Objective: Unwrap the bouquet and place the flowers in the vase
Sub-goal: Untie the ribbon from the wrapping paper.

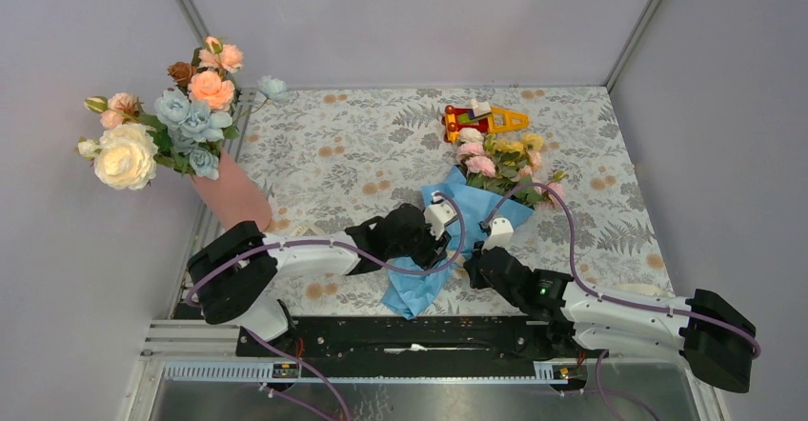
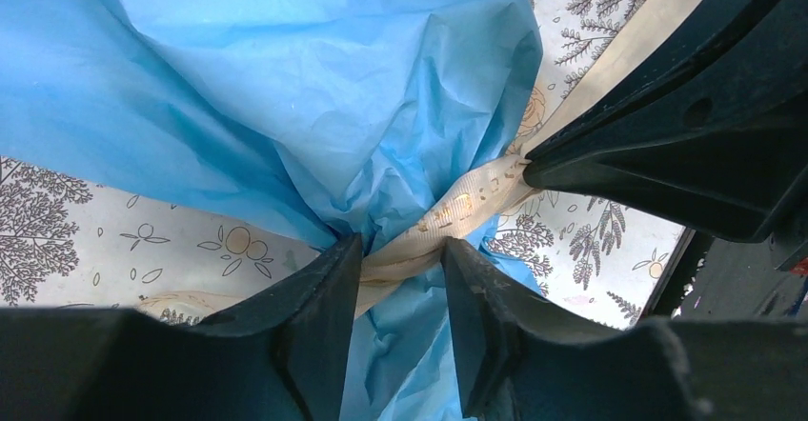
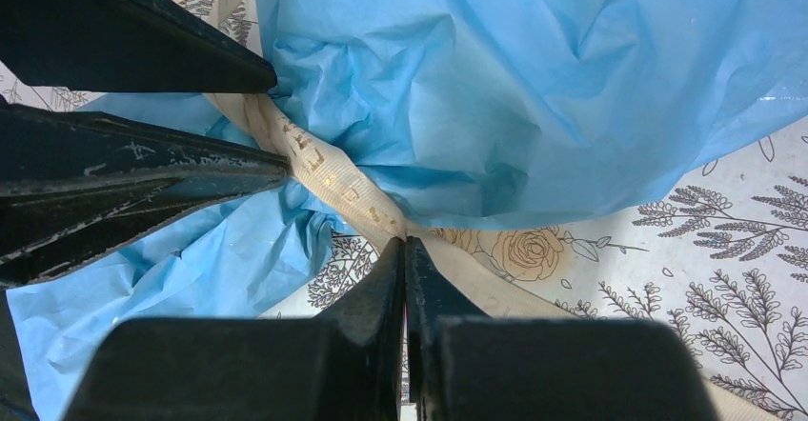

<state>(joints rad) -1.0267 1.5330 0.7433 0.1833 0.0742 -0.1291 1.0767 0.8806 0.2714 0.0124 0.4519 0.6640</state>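
Observation:
The bouquet (image 1: 481,178) lies on the patterned table, its small pink, yellow and cream flowers (image 1: 495,157) pointing to the far side. Crinkled blue paper (image 2: 333,78) is gathered at a neck tied with a cream ribbon (image 2: 457,207). My left gripper (image 2: 400,250) stands open, its fingertips on either side of the tied neck. My right gripper (image 3: 405,242) is shut on the ribbon (image 3: 333,178), which runs taut from the neck to its tips. Both grippers meet at the neck, left gripper (image 1: 452,240) and right gripper (image 1: 474,261). The salmon-pink vase (image 1: 233,194) stands at the far left.
The vase holds large peach, dusty-blue and cream blooms (image 1: 181,116) that lean over the table's left edge. A red-and-yellow toy (image 1: 481,117) lies just beyond the bouquet. Grey walls close in the far side and both flanks.

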